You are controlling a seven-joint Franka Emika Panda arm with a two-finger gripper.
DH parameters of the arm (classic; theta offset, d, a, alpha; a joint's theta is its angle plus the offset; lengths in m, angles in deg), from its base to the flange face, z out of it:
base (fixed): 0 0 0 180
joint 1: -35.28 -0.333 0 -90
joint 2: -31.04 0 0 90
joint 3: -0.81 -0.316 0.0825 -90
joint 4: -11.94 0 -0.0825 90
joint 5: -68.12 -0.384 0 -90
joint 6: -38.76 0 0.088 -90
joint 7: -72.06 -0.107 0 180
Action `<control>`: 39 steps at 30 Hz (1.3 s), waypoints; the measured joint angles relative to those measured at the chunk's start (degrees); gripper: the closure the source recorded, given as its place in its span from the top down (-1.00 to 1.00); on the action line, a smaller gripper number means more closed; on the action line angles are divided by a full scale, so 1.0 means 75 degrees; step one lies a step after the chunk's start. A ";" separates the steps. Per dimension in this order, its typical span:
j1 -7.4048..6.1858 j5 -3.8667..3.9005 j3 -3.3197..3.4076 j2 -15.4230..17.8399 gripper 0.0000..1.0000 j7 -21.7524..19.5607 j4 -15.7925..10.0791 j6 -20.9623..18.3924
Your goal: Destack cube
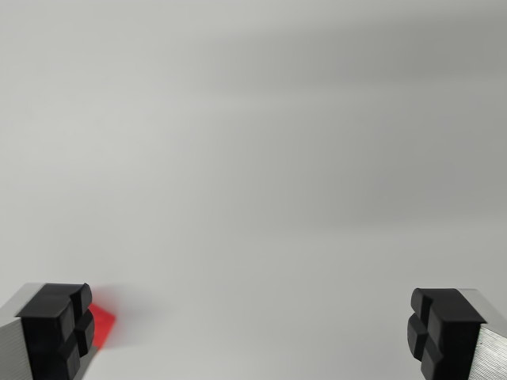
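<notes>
Hand [252, 332] wide open, empty; red cube [103, 324] by left finger.

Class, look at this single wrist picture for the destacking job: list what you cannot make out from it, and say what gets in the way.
- Red object: wrist view, mostly hidden behind the finger on the wrist view's left; whether it is a cube cannot be told.
- Any stack: not visible.
- Hand: open, its fingers cut off by the bottom edge.
- White surface: featureless, no edges visible.

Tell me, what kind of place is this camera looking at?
Probably a lab test bench, though little shows. A plain pale grey surface fills the view, the claw hangs open over it, and a bit of a red block peeks out at the wrist view's left.
</notes>
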 joint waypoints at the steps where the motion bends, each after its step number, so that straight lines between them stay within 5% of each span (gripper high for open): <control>1: -0.0008 0.0000 0.0000 0.0009 1.00 -0.0021 -0.0021 0.0013; 39: -0.0375 -0.0007 -0.0184 0.0619 1.00 -0.1581 -0.1490 0.0819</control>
